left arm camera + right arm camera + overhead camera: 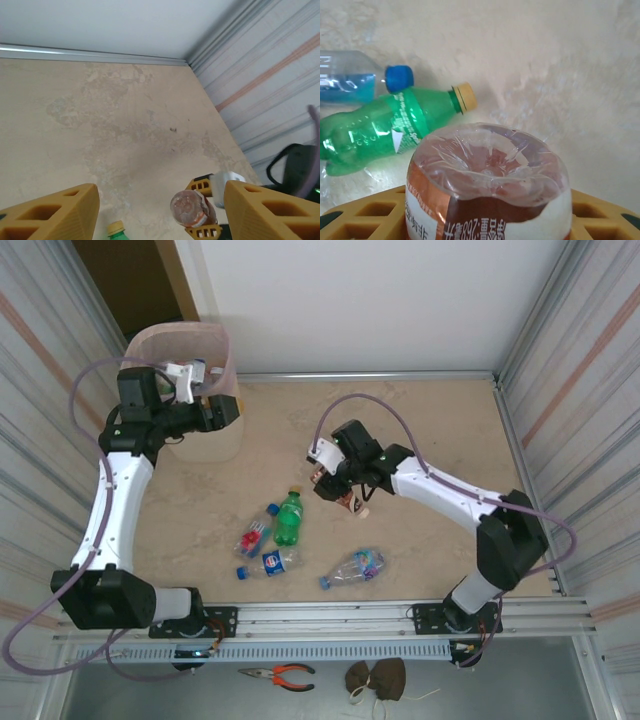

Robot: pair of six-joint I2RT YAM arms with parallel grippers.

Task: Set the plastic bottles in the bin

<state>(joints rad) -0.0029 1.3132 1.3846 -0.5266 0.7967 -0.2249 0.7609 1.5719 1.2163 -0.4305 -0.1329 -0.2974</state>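
Five: counted that many plastic bottles (355, 567) outside the bin (205, 446), so judged the task far from done. Found four lying loose toward the near edge of the tabletop (440, 430), left of centre: green bottle (289, 518), red-labelled bottle (254, 537), blue-labelled bottle (272, 562), clear blue-capped bottle (355, 567). Found the fifth, a brown-labelled bottle (487, 190), mid-tabletop in the right gripper (350, 498), clamped on both sides, base toward the wrist camera. Logged the bin at the far left corner. Could not tell all its contents behind the left arm; saw bottles inside. Noted the left gripper (160, 200) up beside the bin rim, roughly half open, holding nothing. Judged what remained: carry the held bottle over, drop it, then make four more pickups.
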